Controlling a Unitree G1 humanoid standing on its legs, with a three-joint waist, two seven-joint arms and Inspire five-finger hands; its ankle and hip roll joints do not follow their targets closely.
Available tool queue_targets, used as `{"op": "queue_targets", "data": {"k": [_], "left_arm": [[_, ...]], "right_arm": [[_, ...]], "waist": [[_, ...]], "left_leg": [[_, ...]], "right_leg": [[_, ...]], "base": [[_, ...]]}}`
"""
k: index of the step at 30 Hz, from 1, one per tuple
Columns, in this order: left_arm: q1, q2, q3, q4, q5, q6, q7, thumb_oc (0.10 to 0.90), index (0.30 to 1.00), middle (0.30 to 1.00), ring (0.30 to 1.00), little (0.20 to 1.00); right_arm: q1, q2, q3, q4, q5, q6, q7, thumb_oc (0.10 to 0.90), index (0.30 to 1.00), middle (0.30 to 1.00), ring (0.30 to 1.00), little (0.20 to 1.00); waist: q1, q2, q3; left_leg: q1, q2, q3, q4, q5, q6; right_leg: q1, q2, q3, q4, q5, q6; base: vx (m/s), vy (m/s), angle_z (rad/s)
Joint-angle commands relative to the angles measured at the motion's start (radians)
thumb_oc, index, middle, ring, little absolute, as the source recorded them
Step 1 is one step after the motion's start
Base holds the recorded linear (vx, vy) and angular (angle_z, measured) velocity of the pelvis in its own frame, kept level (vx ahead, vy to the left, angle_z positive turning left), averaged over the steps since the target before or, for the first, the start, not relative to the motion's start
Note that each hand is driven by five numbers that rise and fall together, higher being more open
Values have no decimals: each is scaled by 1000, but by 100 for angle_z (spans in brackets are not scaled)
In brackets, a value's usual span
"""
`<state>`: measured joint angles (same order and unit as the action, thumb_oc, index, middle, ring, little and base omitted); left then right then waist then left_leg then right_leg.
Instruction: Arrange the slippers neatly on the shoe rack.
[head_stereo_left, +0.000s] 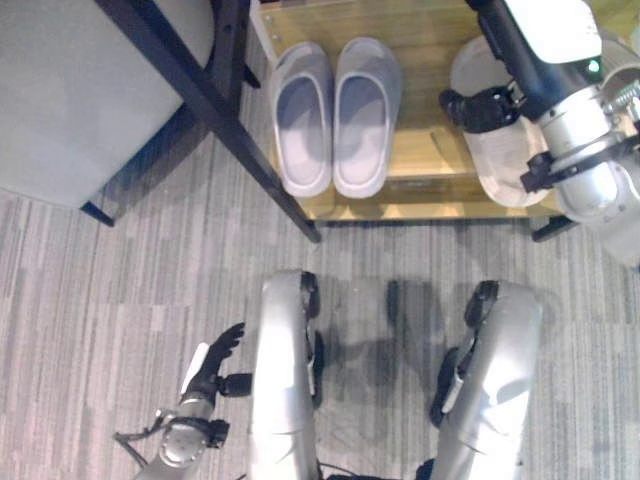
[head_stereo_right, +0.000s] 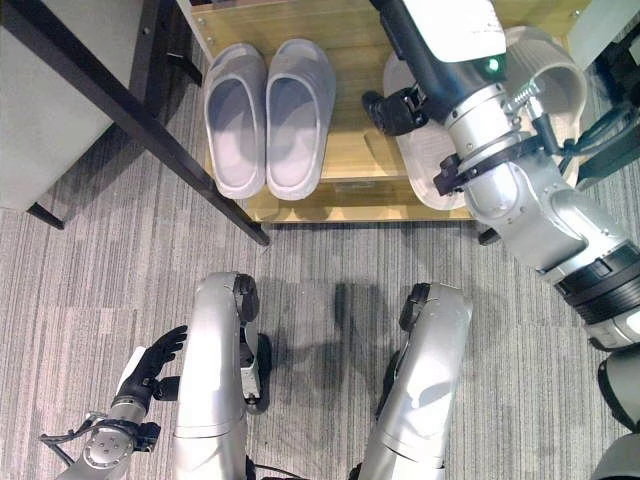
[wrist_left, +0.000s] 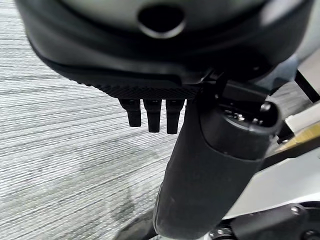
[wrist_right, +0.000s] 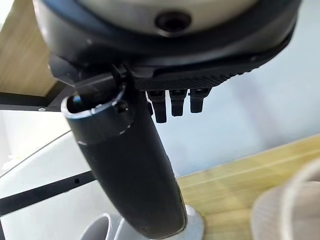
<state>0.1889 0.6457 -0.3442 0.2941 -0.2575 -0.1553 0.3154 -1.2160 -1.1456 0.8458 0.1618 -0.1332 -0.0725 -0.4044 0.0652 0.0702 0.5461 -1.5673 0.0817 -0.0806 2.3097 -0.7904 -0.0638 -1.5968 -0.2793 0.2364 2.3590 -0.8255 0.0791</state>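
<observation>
Right hand (head_stereo_right: 392, 110) hangs over the wooden shoe rack (head_stereo_right: 350, 195), just above the inner edge of the nearer white slipper (head_stereo_right: 425, 165); in its own wrist view the fingers (wrist_right: 172, 105) run out straight with the thumb standing apart, so it is spread and holds nothing, and whether it actually touches the slipper cannot be told from above; the arm covers much of that pair, so only part of the second white slipper (head_stereo_right: 545, 65) shows beyond it, and how squarely the two lie against each other is hidden; judging by the pose, the hand sits where it could nudge or square up the white pair, which is likely the step in hand; the grey slippers (head_stereo_left: 335, 115) already lie side by side on the left part of the rack, touching, toes pointing inward and heels at the front edge, which reads as finished; beside the rack stands a dark-framed chair (head_stereo_left: 190, 75) on the grey carpet (head_stereo_left: 120, 290), close enough that a wide swing could catch it; left hand (head_stereo_left: 212, 372) hangs low by the robot's side, fingers relaxed and straight, idle.
</observation>
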Motion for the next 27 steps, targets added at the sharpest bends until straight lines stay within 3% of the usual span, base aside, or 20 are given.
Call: {"op": "queue_targets", "data": {"k": [1,6,15,21,27], "left_arm": [[26,32,26,-21,-2,-51,18,800,900,900,900,900],[18,35,14,-9,-10,-52,14,800,900,900,900,900],[21,28,4,-10,-3,-44,13,800,900,900,900,900],[20,27,-2,-15,10,-40,12,800,900,900,900,900],[29,21,3,-16,23,-35,7,800,900,900,900,900]], "right_arm": [[-209,-12,-7,41,31,-23,-19,800,900,900,900,900],[-308,50,104,170,18,7,1,800,900,900,900,900],[-260,118,80,262,10,34,4,800,900,900,900,900],[-232,121,71,286,-14,51,15,800,900,900,900,900],[-193,72,62,287,-45,61,30,800,900,900,900,900]], "waist": [[48,-13,-26],[54,-18,-26],[49,-12,-26],[41,1,-26],[33,5,-26]], "left_leg": [[-3,9,-19,-26,-23,5],[-3,11,-20,-27,-22,4],[-3,14,-13,-23,-24,8],[-3,15,-11,-20,-28,15],[-3,14,-12,-19,-30,15]], "right_leg": [[27,-14,33,36,58,-108],[27,-12,35,30,69,-106],[27,-8,38,29,71,-107],[27,-10,30,19,69,-107],[27,-8,29,17,63,-107]], "base": [[0,0,0],[0,0,0],[0,0,0],[0,0,0],[0,6,0]]}}
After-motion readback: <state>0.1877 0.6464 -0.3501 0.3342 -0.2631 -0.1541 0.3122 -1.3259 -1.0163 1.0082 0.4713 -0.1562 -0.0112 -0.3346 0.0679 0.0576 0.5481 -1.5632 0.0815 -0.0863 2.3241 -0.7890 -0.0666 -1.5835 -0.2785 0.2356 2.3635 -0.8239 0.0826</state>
